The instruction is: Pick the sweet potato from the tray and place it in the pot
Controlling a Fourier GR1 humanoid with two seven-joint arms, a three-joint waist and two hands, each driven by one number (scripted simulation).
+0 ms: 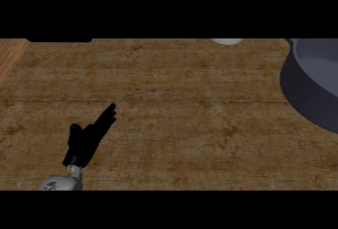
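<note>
Resting left hand (89, 138) lower left, pot (310, 85) far right

You have one pot (310, 85) in view, cut off at the right edge, one black hand (89, 138) low on the left with its fingers straight, one wooden counter (191, 134) beneath them, and one small white object (226, 41) at the top edge, too cropped to identify

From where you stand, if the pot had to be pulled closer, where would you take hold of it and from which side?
Probably the near-left rim of the pot, approached from its left: only that curved wall and rim show, no handle is visible, and the rest runs off the view's right edge. The left hand is open at the lower left.
</note>
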